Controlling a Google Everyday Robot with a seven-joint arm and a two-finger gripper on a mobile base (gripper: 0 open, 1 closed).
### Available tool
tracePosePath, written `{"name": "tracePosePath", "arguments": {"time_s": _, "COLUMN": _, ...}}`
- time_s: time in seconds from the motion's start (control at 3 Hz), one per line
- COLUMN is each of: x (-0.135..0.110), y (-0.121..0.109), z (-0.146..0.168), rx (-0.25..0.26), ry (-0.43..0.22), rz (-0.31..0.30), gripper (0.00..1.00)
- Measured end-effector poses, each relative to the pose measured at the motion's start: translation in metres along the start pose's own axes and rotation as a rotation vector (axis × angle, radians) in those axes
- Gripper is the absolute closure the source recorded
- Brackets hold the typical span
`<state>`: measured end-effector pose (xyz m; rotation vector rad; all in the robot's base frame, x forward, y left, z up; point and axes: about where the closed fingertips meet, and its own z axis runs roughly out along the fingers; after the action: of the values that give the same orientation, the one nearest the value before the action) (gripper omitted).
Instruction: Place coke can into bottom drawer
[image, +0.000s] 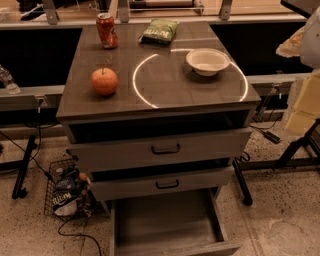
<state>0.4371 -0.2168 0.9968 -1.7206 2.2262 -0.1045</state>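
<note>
Here the coke can (106, 30) stands at the 11 o'clock corner of the worktop (165, 85); the bottom drawer (167, 225) lies pulled out at 6 o'clock. The gripper (306, 95) hangs at 3 o'clock, whether spread or closed unclear.

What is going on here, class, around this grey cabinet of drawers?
Nothing is being handled. The small red soda can with a silver top stands at the back left of the grey wood-grain cabinet top, alongside a green snack bag, a round red-orange apple and a white bowl. The lowest grey drawer is pulled open, with no can in it. The gripper is only partly in view; the robot's pale shapes show at the right edge.
</note>
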Motion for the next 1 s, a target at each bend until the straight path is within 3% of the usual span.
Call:
{"name": "tracePosePath", "arguments": {"time_s": 0.33, "x": -0.002, "y": -0.004, "z": 0.002, "rx": 0.002, "ry": -0.006, "rz": -0.004, "gripper": 0.0}}
{"name": "tracePosePath", "arguments": {"time_s": 0.67, "x": -0.023, "y": -0.038, "z": 0.02, "rx": 0.013, "ry": -0.053, "rz": -0.036, "gripper": 0.0}}
{"name": "tracePosePath", "arguments": {"time_s": 1.0, "x": -0.076, "y": -0.098, "z": 0.048, "rx": 0.071, "ry": -0.148, "rz": -0.065, "gripper": 0.0}}
